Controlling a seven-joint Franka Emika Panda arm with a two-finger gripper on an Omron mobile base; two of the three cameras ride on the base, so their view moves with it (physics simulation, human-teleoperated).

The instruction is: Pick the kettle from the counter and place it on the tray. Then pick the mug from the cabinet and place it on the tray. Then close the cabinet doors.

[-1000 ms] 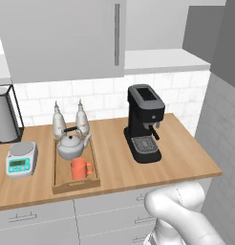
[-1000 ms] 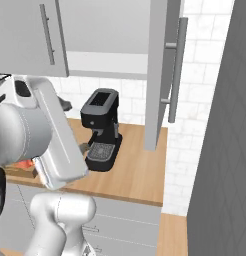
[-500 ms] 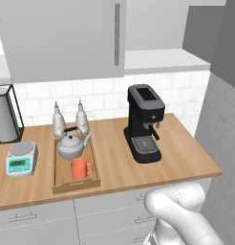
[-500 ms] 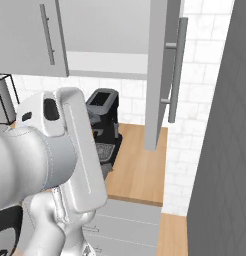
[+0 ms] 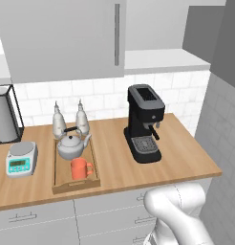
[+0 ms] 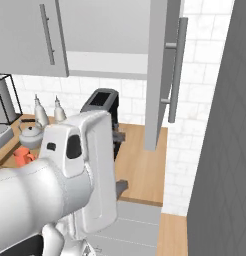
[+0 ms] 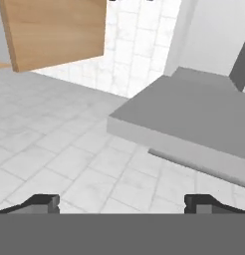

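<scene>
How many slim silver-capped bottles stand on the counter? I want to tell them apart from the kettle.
2. One bottle stands at the tray's far left corner, the other bottle right beside it, both just behind the kettle. None seems hidden.

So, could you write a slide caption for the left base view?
Kettle and mug sit on the tray; left cabinet door is closed.

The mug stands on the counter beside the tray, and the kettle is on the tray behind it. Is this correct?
Not quite. In the left base view the mug stands on the tray itself, not on the counter beside it. The kettle is on the tray behind it, as you say.
</scene>
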